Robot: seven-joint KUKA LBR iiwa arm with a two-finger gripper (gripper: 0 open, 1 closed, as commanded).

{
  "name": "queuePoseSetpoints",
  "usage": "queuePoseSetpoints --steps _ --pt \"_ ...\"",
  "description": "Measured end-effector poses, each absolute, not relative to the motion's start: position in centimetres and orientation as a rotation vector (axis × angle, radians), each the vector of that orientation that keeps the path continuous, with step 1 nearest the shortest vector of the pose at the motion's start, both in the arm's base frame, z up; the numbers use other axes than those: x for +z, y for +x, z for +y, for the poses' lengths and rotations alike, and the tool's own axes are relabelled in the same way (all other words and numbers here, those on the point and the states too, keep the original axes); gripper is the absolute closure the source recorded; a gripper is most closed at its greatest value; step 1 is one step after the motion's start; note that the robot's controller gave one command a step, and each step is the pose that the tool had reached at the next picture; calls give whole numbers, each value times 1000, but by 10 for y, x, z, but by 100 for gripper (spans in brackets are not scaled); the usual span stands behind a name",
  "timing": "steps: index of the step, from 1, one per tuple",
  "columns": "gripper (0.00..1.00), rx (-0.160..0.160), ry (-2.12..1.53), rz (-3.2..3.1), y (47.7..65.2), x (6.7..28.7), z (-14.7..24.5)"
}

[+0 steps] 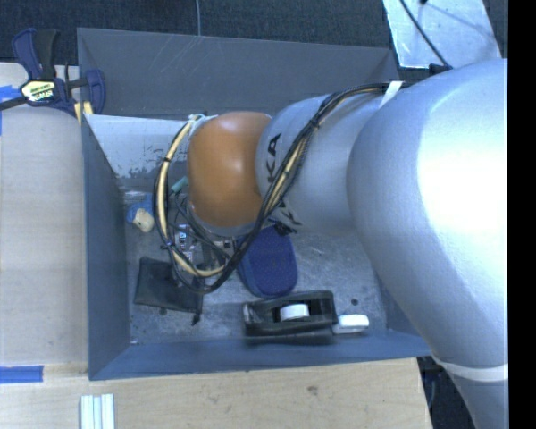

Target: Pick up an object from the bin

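Nearest, along the bin's [205,357] front wall, lies a black tape dispenser [290,318] holding a white roll, with a small white piece [353,323] just beside its right end. To its left a flat black pad [163,286] rests on the floor, close under my cabled wrist [192,248], and a blue oval [270,262] lies near. My orange cover [221,168] hides my jaws, so I cannot tell if they are open or closed. The pad looks thin, light and perhaps floppy; I judge an edge pinch best. Farther back, a small pale thing [143,220] lies by the left wall.
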State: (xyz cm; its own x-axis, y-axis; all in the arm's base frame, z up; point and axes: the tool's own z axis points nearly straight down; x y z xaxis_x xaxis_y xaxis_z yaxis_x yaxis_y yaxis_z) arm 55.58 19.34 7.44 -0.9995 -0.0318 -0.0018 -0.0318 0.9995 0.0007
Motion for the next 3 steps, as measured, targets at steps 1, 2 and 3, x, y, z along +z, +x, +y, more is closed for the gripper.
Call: queuePoseSetpoints --steps 1,2,3 --pt "100 6 -43 3130 568 178 194" --pt "100 -3 -3 3147 554 91 188" --pt "100 6 -40 3131 521 233 203"
